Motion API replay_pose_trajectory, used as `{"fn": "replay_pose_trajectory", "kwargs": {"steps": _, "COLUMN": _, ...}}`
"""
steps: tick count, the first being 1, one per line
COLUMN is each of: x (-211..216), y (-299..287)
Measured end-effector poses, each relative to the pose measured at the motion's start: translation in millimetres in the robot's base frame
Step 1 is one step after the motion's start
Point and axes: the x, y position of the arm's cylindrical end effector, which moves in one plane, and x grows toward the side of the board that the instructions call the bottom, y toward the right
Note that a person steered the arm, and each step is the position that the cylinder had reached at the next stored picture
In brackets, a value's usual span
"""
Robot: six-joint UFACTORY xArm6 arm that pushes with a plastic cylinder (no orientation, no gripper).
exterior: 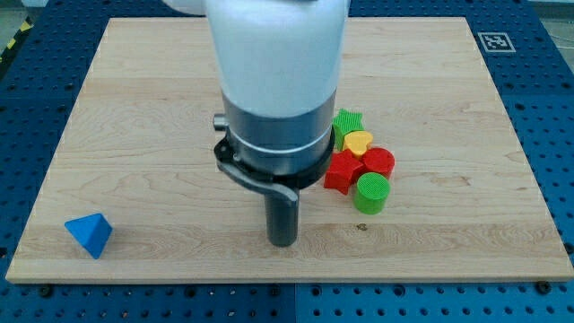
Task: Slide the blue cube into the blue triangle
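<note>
My tip [282, 242] is resting bare on the table [134, 135], touching no block, with the arm standing upright over it. The blue triangle [89, 235] is sitting far off at nine o'clock; I'm seeing no blue cube, only a red, green and yellow cluster [360, 161] at two o'clock.

A pale wooden surface [161, 108] with fine grain fills most of the scene, evenly lit. Around it lies a blue perforated base [547, 108] (rows of small holes). At the far right corner sits a black-and-white marker tag [495, 41]. Yellow-black striped tape [16, 40] shows far left.
</note>
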Motion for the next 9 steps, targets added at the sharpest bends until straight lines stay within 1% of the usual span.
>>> {"fn": "replay_pose_trajectory", "kwargs": {"steps": 2, "x": -12.7, "y": 0.7}}
{"fn": "replay_pose_trajectory", "kwargs": {"steps": 3, "x": -17.1, "y": 21.4}}
{"fn": "replay_pose_trajectory", "kwargs": {"steps": 4, "x": -11.4, "y": 53.6}}
{"fn": "replay_pose_trajectory", "kwargs": {"steps": 5, "x": -35.8, "y": 65.1}}
{"fn": "replay_pose_trajectory", "kwargs": {"steps": 7, "x": -44.2, "y": 15.3}}
{"fn": "replay_pose_trajectory", "kwargs": {"steps": 8, "x": -52.9, "y": 11.3}}
{"fn": "replay_pose_trajectory", "kwargs": {"steps": 9, "x": -70.9, "y": 10.9}}
